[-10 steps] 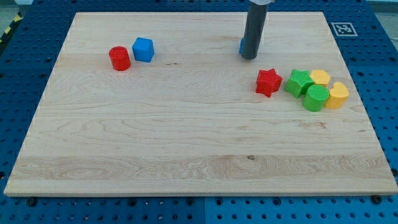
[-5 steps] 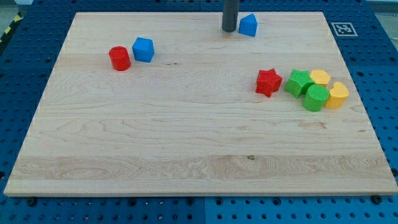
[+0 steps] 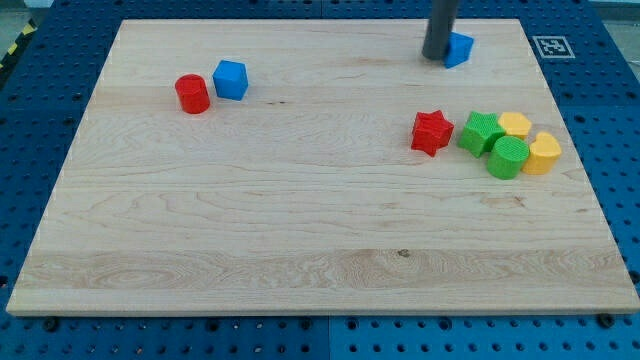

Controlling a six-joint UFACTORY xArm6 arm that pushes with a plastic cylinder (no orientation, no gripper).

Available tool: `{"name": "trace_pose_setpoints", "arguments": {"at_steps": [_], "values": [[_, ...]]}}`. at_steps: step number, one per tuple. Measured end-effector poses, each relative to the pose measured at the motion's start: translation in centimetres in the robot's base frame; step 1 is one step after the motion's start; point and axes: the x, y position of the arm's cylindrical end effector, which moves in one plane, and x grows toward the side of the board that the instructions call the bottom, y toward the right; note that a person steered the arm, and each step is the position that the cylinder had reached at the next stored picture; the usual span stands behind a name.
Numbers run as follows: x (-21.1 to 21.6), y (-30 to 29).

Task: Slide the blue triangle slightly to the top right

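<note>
Camera view is showing the blue triangle (image 3: pixel 460 48) sitting close to the board's top edge, toward the view's right, well above the cluster of other blocks. My tip (image 3: pixel 436 57) is standing directly at the triangle's left side, touching it or all but touching it, and the rod is covering part of the block's left edge. The rod has no jaws to open or close; it is simply pressing sideways as a plain pushing end.

Judging by this arrangement, the push itself is in hand: the tip is bearing on the triangle from the view's left, which is sending it rightward. The triangle is already lying near the top edge, so the next move is calling for only a short, gentle nudge up and to the right, stopping before the block reaches the wooden board's (image 3: pixel 300 220) rim.

Further out, a red star (image 3: pixel 432 132) is lying below, with a green star-like block (image 3: pixel 481 132), a green cylinder (image 3: pixel 507 157) and two yellow blocks (image 3: pixel 530 140) just beside it. At the view's left, a red cylinder (image 3: pixel 192 94) and a blue cube (image 3: pixel 231 79) are resting side by side.
</note>
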Motion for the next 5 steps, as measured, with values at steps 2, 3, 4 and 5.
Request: {"name": "trace_pose_setpoints", "arguments": {"at_steps": [2,3,4,5], "values": [[0.5,3.6],[2.8,3.8],[4.2,4.7],[3.7,4.8]]}}
